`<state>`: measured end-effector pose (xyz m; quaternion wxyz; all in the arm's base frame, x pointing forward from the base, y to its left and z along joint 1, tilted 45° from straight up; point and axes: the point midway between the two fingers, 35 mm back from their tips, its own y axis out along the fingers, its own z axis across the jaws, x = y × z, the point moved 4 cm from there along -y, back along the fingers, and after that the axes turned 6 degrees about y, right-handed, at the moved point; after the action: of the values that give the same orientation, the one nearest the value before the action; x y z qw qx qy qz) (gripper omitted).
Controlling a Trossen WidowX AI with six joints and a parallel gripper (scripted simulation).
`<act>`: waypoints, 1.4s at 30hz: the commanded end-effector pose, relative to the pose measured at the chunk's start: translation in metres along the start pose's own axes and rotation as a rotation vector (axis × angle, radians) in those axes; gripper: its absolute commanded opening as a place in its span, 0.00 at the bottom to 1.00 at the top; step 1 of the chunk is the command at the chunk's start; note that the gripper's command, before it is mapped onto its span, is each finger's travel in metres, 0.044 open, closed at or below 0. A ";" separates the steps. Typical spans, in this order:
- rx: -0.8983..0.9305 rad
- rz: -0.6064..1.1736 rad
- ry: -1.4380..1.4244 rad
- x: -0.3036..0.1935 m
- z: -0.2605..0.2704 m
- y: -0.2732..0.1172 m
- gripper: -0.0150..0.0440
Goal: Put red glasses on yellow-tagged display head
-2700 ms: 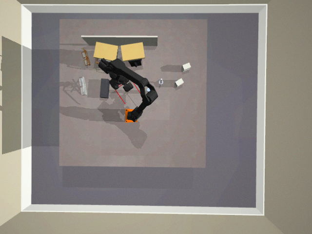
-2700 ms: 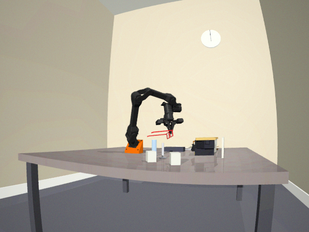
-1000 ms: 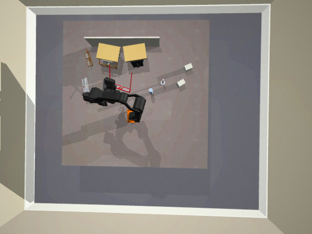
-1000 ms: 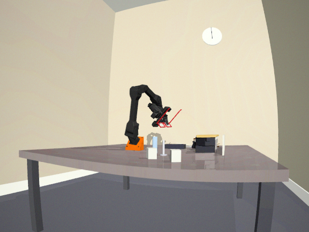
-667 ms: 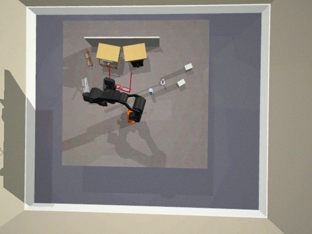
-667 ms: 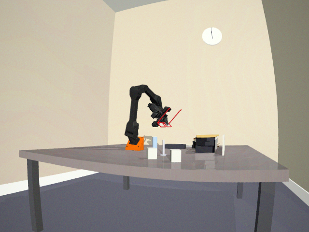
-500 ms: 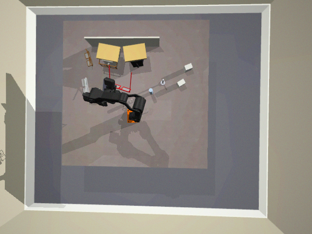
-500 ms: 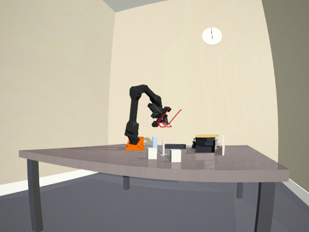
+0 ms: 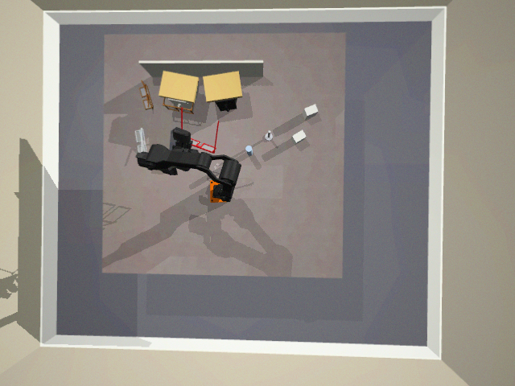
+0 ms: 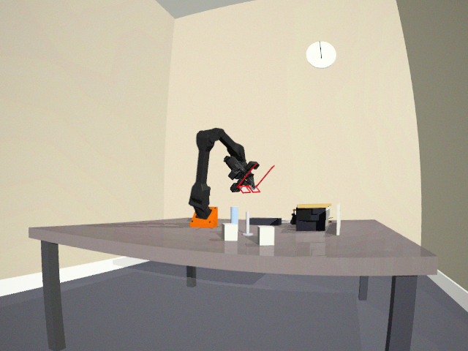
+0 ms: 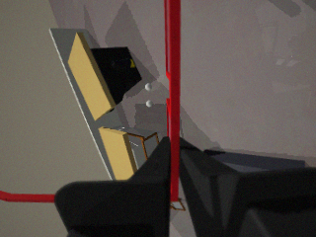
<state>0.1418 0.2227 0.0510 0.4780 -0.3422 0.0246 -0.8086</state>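
The red glasses (image 9: pixel 216 137) (image 10: pixel 265 175) (image 11: pixel 175 89) hang in the air by their front frame. Both temples are spread, sloping up and towards the heads. My gripper (image 9: pixel 190 144) (image 10: pixel 253 186) (image 11: pixel 171 141) is shut on that front frame, high above the table and in front of the heads. The black display head (image 9: pixel 226 104) (image 10: pixel 310 221) (image 11: pixel 116 66) stands under a tan top; its yellow tag (image 11: pixel 132 63) shows in the wrist view. The other, grey head (image 9: pixel 179 101) stands beside it, wearing brown-framed glasses. Fingertip contact is partly hidden in the top view.
A pale upright panel (image 9: pixel 200 61) (image 10: pixel 338 219) stands behind the heads. Brown glasses (image 9: pixel 147 98) and clear glasses lie at the left. A dark box (image 10: pixel 265 221) (image 11: pixel 262 162) lies below the arm. A blue cylinder (image 9: pixel 249 149) (image 10: pixel 234 214), a thin stand (image 10: pixel 247 224) and two white blocks (image 10: pixel 229 232) (image 10: pixel 265 235) stand to the right.
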 end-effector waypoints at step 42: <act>-0.081 -0.271 1.673 0.019 0.028 0.034 0.25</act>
<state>0.1753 0.1985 0.0679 0.2212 0.2975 0.3432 -0.8630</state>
